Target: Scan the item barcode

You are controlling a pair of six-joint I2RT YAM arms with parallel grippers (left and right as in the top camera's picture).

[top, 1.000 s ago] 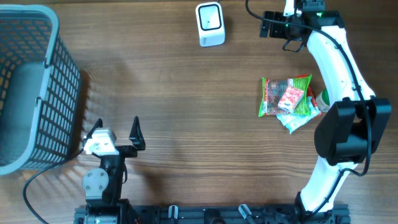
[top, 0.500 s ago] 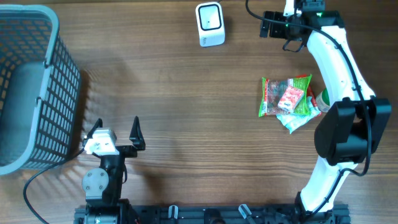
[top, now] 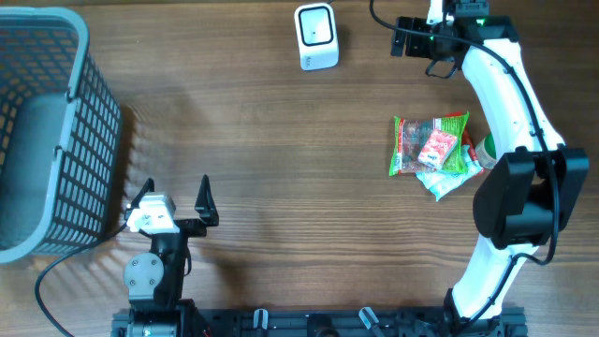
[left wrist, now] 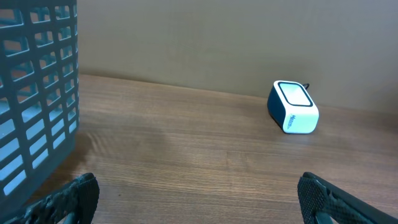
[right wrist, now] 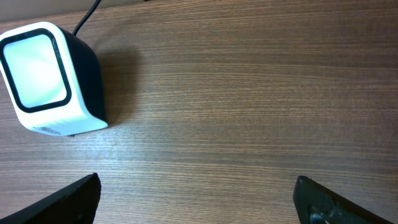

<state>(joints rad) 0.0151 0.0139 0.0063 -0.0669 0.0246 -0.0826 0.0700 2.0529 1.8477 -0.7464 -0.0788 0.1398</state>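
Note:
A pile of snack packets (top: 432, 146), green with a red and pink one on top, lies at the right of the table beside the right arm. The white barcode scanner (top: 316, 36) stands at the far middle; it also shows in the left wrist view (left wrist: 292, 107) and the right wrist view (right wrist: 46, 78). My right gripper (top: 396, 37) is open and empty just right of the scanner, well behind the packets. My left gripper (top: 175, 190) is open and empty near the front left. Both wrist views show only bare wood between the left gripper (left wrist: 199, 196) fingers and the right gripper (right wrist: 196, 198) fingers.
A tall grey mesh basket (top: 37, 131) stands at the left edge, close to the left gripper, and fills the left side of the left wrist view (left wrist: 34, 106). The scanner's black cable (right wrist: 92, 11) runs off toward the back.

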